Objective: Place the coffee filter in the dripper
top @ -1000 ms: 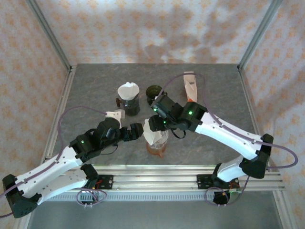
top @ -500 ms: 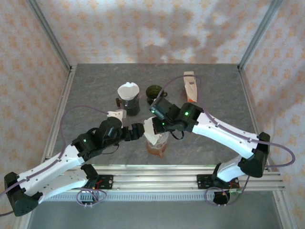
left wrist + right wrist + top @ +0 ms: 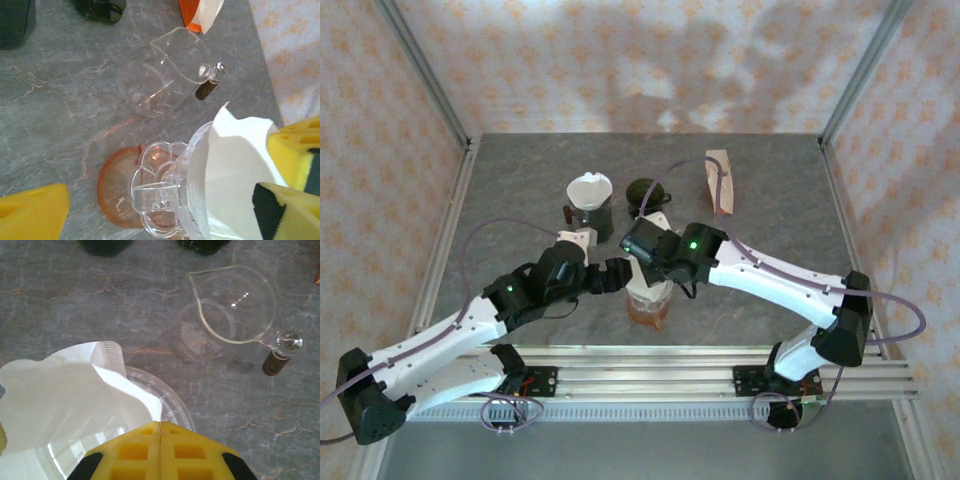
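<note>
A clear glass dripper (image 3: 165, 195) stands on an orange-tinted glass jug near the table's front. The white paper coffee filter (image 3: 235, 165) sits partly inside its cone, with one flap sticking up above the rim. My right gripper (image 3: 160, 422) hangs over the dripper (image 3: 175, 402), shut on the filter's (image 3: 65, 400) edge. My left gripper (image 3: 160, 215) is open, its yellow fingers (image 3: 30, 210) straddling the dripper from the left; whether they touch the glass I cannot tell. From above, both grippers meet at the dripper (image 3: 648, 302): left gripper (image 3: 618, 275), right gripper (image 3: 638, 248).
A glass carafe (image 3: 232, 315) with a dark handle stands just behind the dripper. Further back are a dark cup holding a white filter (image 3: 590, 200), a dark green vessel (image 3: 645, 192) and an orange-and-white filter packet (image 3: 718, 180). A metal rail (image 3: 640, 375) edges the table's front.
My right gripper has moved down a little and shut. My left gripper has edged right, closer around the dripper.
</note>
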You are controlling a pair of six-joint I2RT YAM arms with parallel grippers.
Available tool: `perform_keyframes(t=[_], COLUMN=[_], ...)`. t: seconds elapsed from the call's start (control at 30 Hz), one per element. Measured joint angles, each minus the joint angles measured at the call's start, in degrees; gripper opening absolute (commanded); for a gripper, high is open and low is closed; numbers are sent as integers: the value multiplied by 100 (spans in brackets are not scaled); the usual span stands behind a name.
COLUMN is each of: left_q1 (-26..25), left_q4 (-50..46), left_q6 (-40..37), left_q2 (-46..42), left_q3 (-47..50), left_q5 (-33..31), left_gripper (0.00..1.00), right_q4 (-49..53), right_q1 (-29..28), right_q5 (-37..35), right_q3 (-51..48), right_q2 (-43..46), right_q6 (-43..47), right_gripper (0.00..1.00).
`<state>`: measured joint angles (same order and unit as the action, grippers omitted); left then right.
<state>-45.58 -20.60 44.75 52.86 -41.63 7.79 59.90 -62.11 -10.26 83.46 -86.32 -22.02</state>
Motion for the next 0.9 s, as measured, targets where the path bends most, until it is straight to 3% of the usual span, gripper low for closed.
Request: perform_keyframes(t=[0.27, 0.5, 0.9], left_q1=[0, 0, 0], left_q4=[48, 61, 72], left_q6=[-17, -28, -26], left_q2=[140, 140, 140], left_q3=[11, 96, 168], left_q5=[81, 83, 85], left_gripper=[86, 90, 80], right_q4=[26, 9, 2], right_q1=[0, 0, 0], right_q5=[-179, -177, -175], right_q3=[-15, -153, -184], right_q2=[-63, -166, -199], right_q6=[22, 20, 20], right_gripper=[0, 0, 0])
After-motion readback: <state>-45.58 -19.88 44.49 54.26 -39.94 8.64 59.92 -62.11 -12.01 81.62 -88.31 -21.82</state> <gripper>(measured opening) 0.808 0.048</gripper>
